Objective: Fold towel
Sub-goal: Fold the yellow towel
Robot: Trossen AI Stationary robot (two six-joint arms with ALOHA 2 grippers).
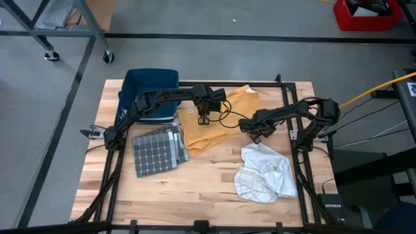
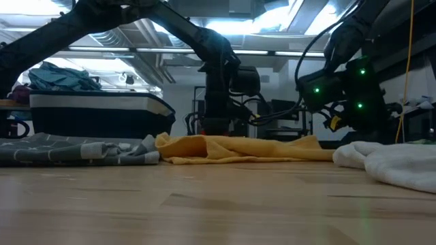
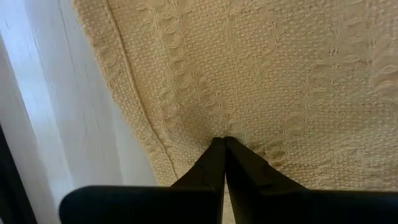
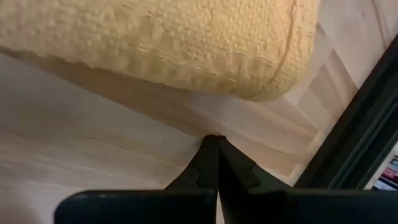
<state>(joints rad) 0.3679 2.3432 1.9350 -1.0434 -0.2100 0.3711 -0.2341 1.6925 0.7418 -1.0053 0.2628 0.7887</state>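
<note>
**Hands closed above the yellow towel, fold not yet begun**

Hands came first in the reading of this moment. The left hand [image 1: 203, 119] sat over the yellow towel [image 1: 214, 120], its two fingers pressed tight together with their tips touching or just above the weave, close beside the towel's hemmed edge; no cloth was pinched between them. The right hand [image 1: 255, 138] was likewise closed on nothing, its tips pointing at bare wood just beside the towel's rolled near edge.

The yellow towel lay spread but rumpled in the middle of the worktop [image 1: 195, 188], one corner reaching toward the far side. To its left lay a folded grey checked towel [image 1: 159, 149], touching or slightly overlapping its edge, with a dark blue bin [image 1: 151, 88] behind that. A crumpled white towel [image 1: 263, 172] sat near the right front, apart from the yellow one.

By my judgement the step in hand was shifting the yellow towel with the closed left hand. The next move would call for both hands to open, settle on two edge points or corners of the yellow towel, and close on a single layer before lifting it across.
</note>
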